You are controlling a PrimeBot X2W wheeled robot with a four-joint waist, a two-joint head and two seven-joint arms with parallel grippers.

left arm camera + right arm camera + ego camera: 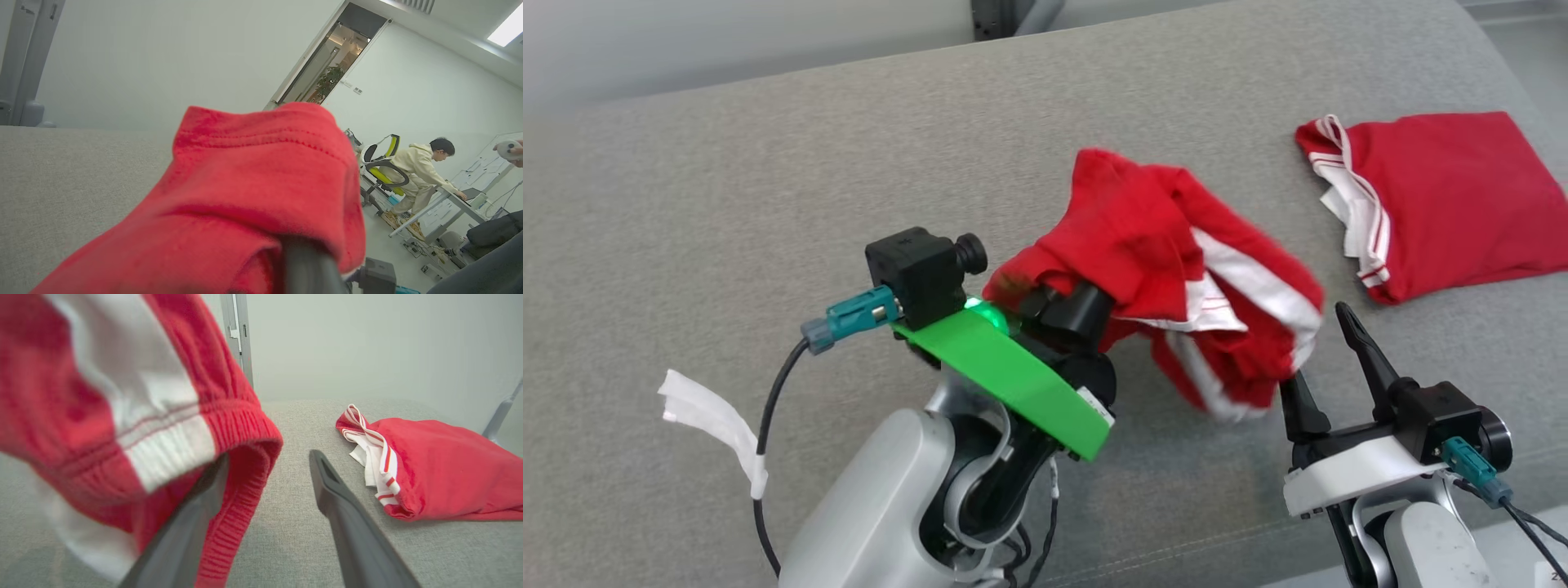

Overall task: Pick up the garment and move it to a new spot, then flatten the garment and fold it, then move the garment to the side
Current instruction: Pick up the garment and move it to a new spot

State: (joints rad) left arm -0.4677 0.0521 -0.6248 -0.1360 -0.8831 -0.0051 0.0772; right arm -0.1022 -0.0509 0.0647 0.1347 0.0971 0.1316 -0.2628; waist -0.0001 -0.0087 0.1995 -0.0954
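Head view, grey upholstered surface (768, 204)

- Garment (1160, 269): red with white stripes, bunched and lifted clear of the surface, just right of centre. Its lower folds hang toward 5 o'clock.
- Left pincer (1062, 306): comes in from 7 o'clock and is pressed together on a red fold of the garment (245, 183). The fingertips are buried in cloth.
- Right pincer (1319, 355): at 5 o'clock, spread wide and pinching nothing. In its wrist view the ribbed hem of the garment (122, 416) drapes over one finger (192, 522); the other stands free.
- Second red garment (1445, 204): folded, lying at 2 o'clock, apart from the lifted one.

Risks, as judged:
- A single pinch carries the whole bundle, so a quick swing could pull the fold free and drop it in a heap
- The hem could snag on the spread right finger and drag if either arm moves off
- Set down toward 2 o'clock, it could land on the folded garment (441, 469) and disturb it
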